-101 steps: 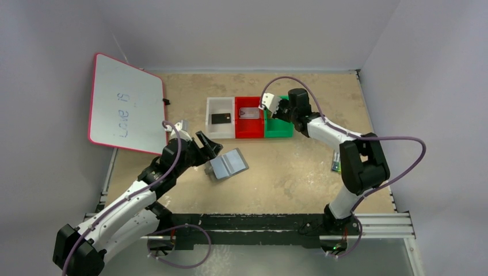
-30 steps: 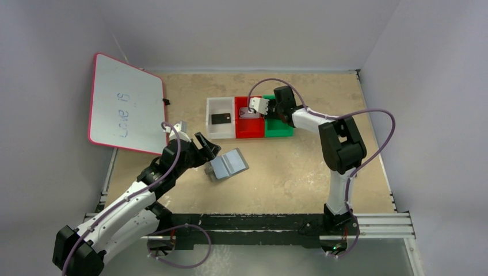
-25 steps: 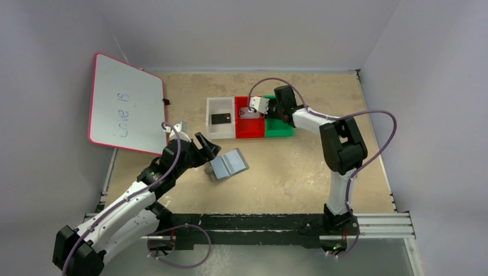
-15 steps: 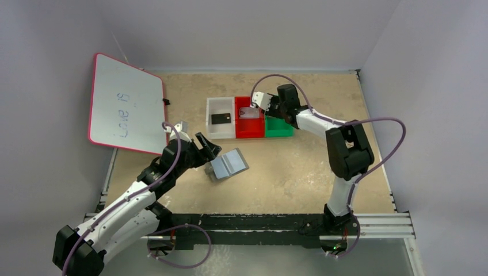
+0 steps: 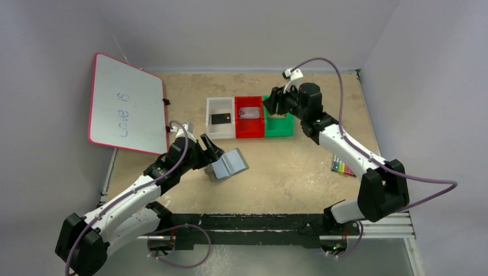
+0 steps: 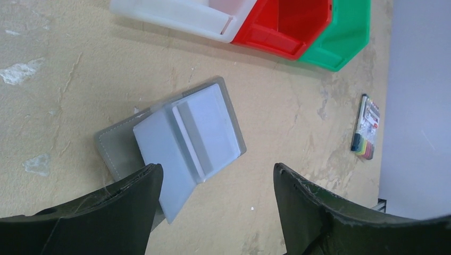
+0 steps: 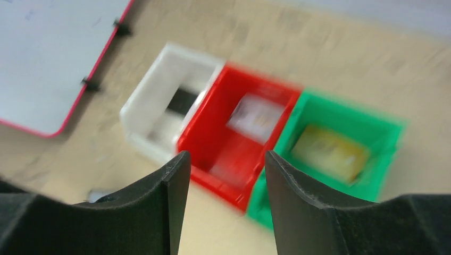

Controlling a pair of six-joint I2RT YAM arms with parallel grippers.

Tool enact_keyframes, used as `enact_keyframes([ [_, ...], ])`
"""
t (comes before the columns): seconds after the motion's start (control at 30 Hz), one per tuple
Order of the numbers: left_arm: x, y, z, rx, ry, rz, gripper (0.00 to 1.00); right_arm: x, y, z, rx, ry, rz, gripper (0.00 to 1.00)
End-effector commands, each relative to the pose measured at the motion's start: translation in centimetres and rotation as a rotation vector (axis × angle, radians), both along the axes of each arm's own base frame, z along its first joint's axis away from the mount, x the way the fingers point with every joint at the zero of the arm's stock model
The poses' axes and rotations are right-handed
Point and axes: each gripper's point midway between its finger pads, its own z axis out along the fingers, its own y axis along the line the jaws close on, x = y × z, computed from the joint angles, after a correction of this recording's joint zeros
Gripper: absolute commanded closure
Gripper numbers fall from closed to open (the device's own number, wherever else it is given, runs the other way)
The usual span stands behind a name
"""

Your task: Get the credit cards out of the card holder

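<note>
Seemingly the job is down to its closing move, so care matters more than speed. At far left the whiteboard (image 5: 124, 103) leans clear of the work. The left gripper (image 5: 212, 152) hovers low with its jaws spread and nothing between them, one finger just beside the near corner of the card holder (image 6: 186, 133). The holder lies opened flat on the table (image 5: 288, 167), its shiny pockets showing no card that I can make out. Past it sit the trays: the black card (image 5: 221, 118) in the white tray (image 5: 209, 118), the silvery-grey card (image 5: 250, 112) in the red tray (image 5: 250, 133), the gold-yellow card (image 7: 330, 151) in the green tray (image 5: 278, 132). The right gripper (image 7: 226, 156) hangs above the red and green trays, fingers parted and empty. I judge the step in hand to be drawing that arm clear. It should rise straight before swinging home, so no finger clips a tray wall, and pass well inside the marker pack (image 5: 342, 168) at the right. The left arm would do well to avoid the holder's loose flap.
</note>
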Motion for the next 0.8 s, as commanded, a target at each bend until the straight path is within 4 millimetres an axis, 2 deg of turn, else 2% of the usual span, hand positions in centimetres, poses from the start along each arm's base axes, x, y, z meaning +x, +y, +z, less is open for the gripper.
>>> enact_keyframes([
  [0.0,0.7,-0.9,1.2,-0.021,0.003,-0.009,0.25,-6.2,4.2,-7.1,0.24,0.398,0.028,0.43],
  [0.17,0.4,0.3,-0.8,0.063,0.068,0.022,0.25,-10.5,8.6,-11.4,0.252,0.55,0.093,0.48],
  [0.3,0.2,2.0,-2.0,0.156,0.103,0.063,0.25,-12.2,10.8,-13.8,0.193,0.618,0.107,0.52],
  [0.5,-0.2,3.1,-3.6,0.246,0.147,0.072,0.25,-13.3,12.0,-16.3,0.143,0.695,0.122,0.61],
  [0.77,-0.4,2.9,-5.5,0.277,0.188,0.044,0.26,-14.1,12.8,-18.7,0.09,0.764,0.169,0.64],
])
